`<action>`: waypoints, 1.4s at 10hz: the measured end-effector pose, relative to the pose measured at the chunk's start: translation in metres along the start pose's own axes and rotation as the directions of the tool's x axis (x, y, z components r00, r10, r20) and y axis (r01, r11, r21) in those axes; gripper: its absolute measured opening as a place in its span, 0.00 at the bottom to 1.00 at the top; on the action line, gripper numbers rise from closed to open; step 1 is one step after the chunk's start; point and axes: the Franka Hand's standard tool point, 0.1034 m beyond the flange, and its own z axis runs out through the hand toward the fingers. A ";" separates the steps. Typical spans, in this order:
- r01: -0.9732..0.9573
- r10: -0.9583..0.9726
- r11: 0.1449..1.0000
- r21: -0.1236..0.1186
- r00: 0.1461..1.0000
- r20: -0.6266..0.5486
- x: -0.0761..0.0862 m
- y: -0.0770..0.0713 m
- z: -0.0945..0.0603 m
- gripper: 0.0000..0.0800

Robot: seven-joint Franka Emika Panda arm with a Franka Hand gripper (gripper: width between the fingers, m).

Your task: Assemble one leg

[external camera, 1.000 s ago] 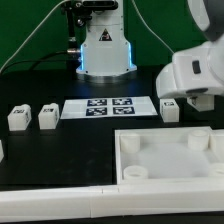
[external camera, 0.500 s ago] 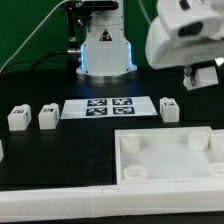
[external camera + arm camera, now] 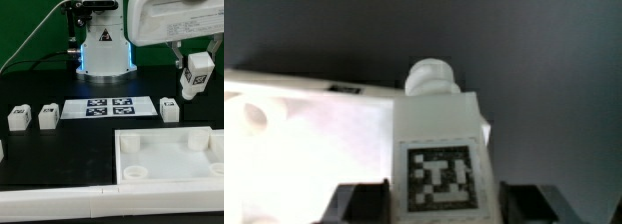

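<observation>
My gripper (image 3: 193, 62) is shut on a white leg (image 3: 194, 78) with a black-and-white tag and holds it in the air at the exterior view's right, above the table. In the wrist view the held leg (image 3: 441, 150) stands between my dark fingers (image 3: 358, 205), its peg end pointing away. Three more legs stand on the table: two at the left (image 3: 17, 118) (image 3: 47, 117) and one (image 3: 169, 108) below the held leg. The large white tray-like part (image 3: 127, 140) with corner holes lies in front and also shows in the wrist view (image 3: 295, 130).
The marker board (image 3: 108, 107) lies in the middle of the black table. The robot base (image 3: 105, 50) stands behind it. A white bar (image 3: 50, 200) runs along the front edge.
The gripper has risen and moved toward the exterior view's left, carrying the leg up off the table, and has tilted.
</observation>
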 end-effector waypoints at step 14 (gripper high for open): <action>0.051 -0.050 0.999 -0.008 0.911 -0.410 0.074 -0.002 0.013 0.37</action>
